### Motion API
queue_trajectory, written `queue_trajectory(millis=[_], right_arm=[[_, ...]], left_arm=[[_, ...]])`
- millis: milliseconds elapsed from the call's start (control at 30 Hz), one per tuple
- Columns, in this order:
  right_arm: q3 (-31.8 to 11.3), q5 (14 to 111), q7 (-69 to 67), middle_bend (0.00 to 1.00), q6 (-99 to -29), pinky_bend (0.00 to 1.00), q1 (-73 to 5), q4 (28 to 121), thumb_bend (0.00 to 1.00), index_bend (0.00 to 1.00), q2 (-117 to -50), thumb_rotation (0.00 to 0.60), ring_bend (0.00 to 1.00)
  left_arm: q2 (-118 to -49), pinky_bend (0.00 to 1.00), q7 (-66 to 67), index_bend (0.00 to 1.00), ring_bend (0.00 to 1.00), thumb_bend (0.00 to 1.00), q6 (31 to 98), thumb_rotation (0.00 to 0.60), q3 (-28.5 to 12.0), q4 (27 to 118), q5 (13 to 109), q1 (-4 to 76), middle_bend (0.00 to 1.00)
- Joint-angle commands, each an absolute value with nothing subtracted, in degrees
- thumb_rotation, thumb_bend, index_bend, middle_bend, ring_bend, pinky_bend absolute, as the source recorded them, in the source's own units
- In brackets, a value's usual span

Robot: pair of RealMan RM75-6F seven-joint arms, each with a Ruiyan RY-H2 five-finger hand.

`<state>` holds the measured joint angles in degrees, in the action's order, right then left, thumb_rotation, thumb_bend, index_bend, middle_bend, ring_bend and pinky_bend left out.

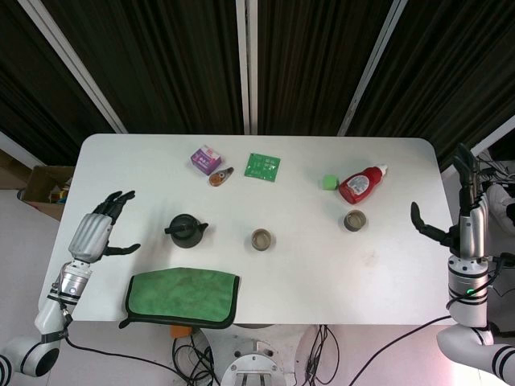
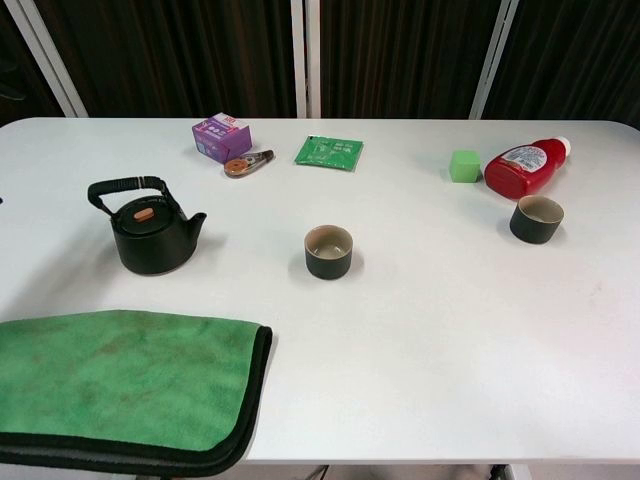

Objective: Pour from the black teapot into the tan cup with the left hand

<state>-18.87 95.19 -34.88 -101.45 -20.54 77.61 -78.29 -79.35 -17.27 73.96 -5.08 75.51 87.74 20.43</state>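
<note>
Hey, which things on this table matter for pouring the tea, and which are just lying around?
For the job: black teapot, tan cup, left hand.

Lying about: second cup, red bottle, green cube, green cloth, purple box, green packet.

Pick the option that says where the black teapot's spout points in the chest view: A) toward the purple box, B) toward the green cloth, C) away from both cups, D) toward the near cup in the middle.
D: the black teapot stands upright with its spout aimed right at the near cup.
</note>
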Motion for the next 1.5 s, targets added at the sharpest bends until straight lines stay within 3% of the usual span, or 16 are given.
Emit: queue_trajectory(millis=[33, 567, 800, 933, 1200, 1500], right_arm=[[-18.77, 94.80, -35.26, 0.00, -101.70, 0.00, -20.52, 77.41, 0.37, 0.00, -78.36, 0.600, 0.00], [-17.34, 93.56, -36.00, 0.00, -101.91, 0.00, -20.41, 75.66, 0.40, 0.00, -78.51, 0.600, 0.00], [-17.05, 93.98, -34.04, 0.00, -101.23, 0.00, -20.88, 74.05, 0.43, 0.00, -76.66, 0.600, 0.00], [-16.56, 94.79, -32.84, 0.00, -101.92, 0.00, -20.63, 74.23, 0.44, 0.00, -75.73, 0.600, 0.00], [-14.77, 97.31, -30.79, 0.00, -104.34, 0.00, -19.57, 74.02, 0.44, 0.00, -74.12, 0.600, 0.00], [-14.03, 98.14, -29.95, 0.00, -106.40, 0.00, -18.83, 73.37, 0.45, 0.00, -73.73, 0.600, 0.00]], left_arm=[[-79.35, 0.22, -17.26, 0.05, 0.08, 0.00, 74.00, 0.600, -5.04, 75.44, 87.62, 20.48, 0.13], [-78.78, 0.22, -15.32, 0.05, 0.08, 0.00, 75.05, 0.600, -4.47, 77.30, 88.69, 21.25, 0.13], [-75.71, 0.23, -8.45, 0.10, 0.09, 0.00, 70.80, 0.600, -3.67, 86.58, 91.48, 24.92, 0.14], [-77.43, 0.27, -1.93, 0.15, 0.12, 0.00, 69.77, 0.600, -4.70, 89.08, 91.74, 26.79, 0.18], [-80.21, 0.27, 13.28, 0.14, 0.13, 0.00, 62.46, 0.600, -6.78, 91.85, 81.44, 29.30, 0.20], [-80.59, 0.30, 16.12, 0.17, 0.16, 0.00, 56.07, 0.600, -8.93, 93.84, 71.38, 32.43, 0.24]])
